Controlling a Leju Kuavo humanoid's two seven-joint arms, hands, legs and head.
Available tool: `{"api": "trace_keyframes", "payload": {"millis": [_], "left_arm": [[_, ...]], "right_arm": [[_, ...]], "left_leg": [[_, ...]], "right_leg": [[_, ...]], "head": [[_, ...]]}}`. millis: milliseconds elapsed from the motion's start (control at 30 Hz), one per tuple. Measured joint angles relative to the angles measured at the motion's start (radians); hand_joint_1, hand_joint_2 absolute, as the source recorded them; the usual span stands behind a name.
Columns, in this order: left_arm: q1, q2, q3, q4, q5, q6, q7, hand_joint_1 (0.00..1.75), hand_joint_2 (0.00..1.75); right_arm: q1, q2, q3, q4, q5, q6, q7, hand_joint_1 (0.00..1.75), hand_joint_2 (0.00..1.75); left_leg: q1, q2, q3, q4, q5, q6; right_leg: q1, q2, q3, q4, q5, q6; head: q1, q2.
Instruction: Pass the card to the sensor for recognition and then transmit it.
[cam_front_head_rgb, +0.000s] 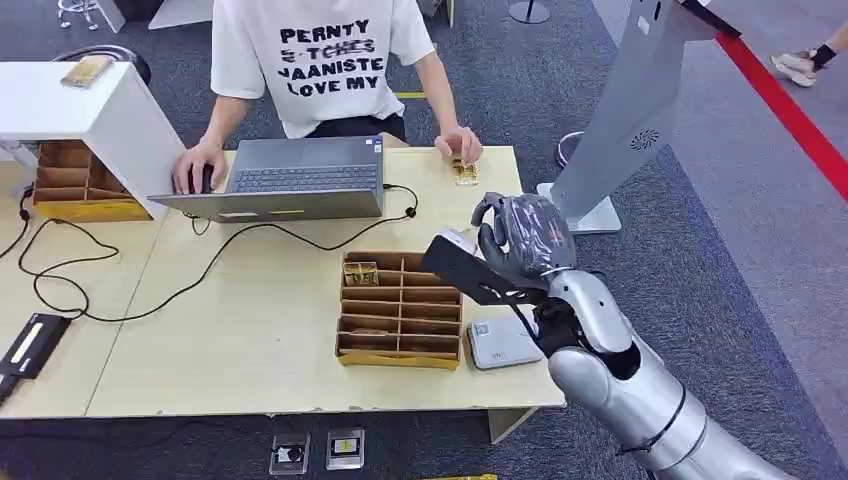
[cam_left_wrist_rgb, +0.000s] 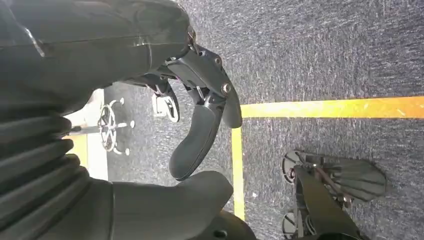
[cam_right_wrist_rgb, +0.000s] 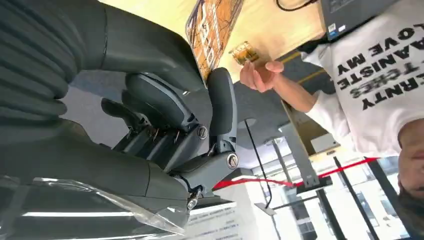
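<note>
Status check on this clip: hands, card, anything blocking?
Right hand raised over table edge, pinching the card. Left hand hangs over carpet, holding nothing. Person's hand rests on another card ahead.

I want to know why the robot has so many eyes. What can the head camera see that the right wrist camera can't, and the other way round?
Head view alone: the laptop keyboard, the cardboard compartment tray, the grey card reader on the table edge, and the black cable.

Right wrist view alone: up close, a patterned card held in the right hand, plus a red barrier line far behind.

Both: the person in the white printed T-shirt, their hand on a gold card, and the light wooden table.
</note>
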Motion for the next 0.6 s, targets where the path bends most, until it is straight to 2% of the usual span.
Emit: {"api": "trace_keyframes", "payload": {"millis": [233, 367, 600], "left_arm": [[0.000, -0.001, 0.000, 0.000, -0.004, -0.001, 0.002, 0.77, 1.75], [0.000, -0.003, -0.002, 0.000, -0.009, -0.003, 0.003, 0.77, 1.75], [-0.002, -0.004, -0.004, 0.000, -0.023, -0.012, 0.004, 0.77, 1.75]], "right_arm": [[0.004, -0.002, -0.040, -0.071, 0.006, -0.007, -0.012, 1.75, 1.75], [-0.003, 0.002, -0.053, -0.087, -0.014, -0.007, -0.044, 1.75, 1.75], [-0.102, 0.049, -0.056, -0.067, -0.101, 0.018, -0.108, 1.75, 1.75]], "left_leg": [[0.000, 0.000, 0.000, 0.000, 0.000, 0.000], [0.000, 0.000, -0.001, 0.000, 0.000, 0.000], [0.000, 0.000, -0.001, 0.000, 0.000, 0.000]], "right_leg": [[0.000, 0.000, 0.000, 0.000, 0.000, 0.000], [0.000, 0.000, 0.000, 0.000, 0.000, 0.000], [0.000, 0.000, 0.000, 0.001, 0.000, 0.000]], "head": [[0.000, 0.000], [0.000, 0.000], [0.000, 0.000]]}}
